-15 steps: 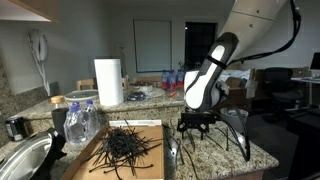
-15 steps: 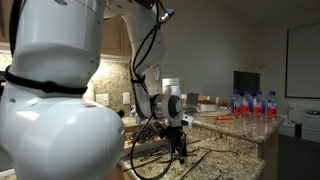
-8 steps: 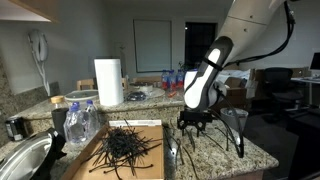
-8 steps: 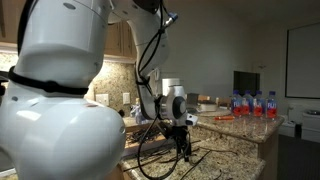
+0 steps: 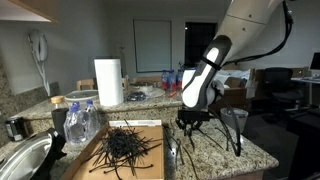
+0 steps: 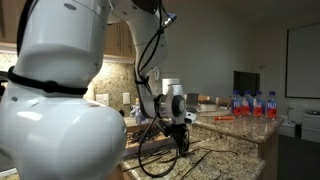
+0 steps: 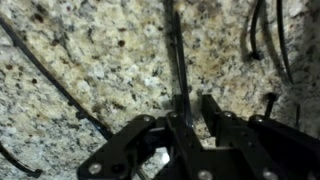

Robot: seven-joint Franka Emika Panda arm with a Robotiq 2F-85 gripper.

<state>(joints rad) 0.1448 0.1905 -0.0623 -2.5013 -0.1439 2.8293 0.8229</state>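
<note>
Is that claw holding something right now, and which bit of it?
A thin black cable tie on the granite counter has its near end inside the gripper; whether it is firmly gripped cannot be told.

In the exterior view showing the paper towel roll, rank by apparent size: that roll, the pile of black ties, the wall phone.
1. pile of black ties, though it lies nearest the camera, so its lead is unsure
2. paper towel roll
3. wall phone, clearly smallest

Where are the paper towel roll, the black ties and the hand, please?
paper towel roll (image 5: 108, 82), exterior view, mid side
black ties (image 5: 125, 148), exterior view, heap's centre
hand (image 5: 195, 124), exterior view, between fingertips
</note>
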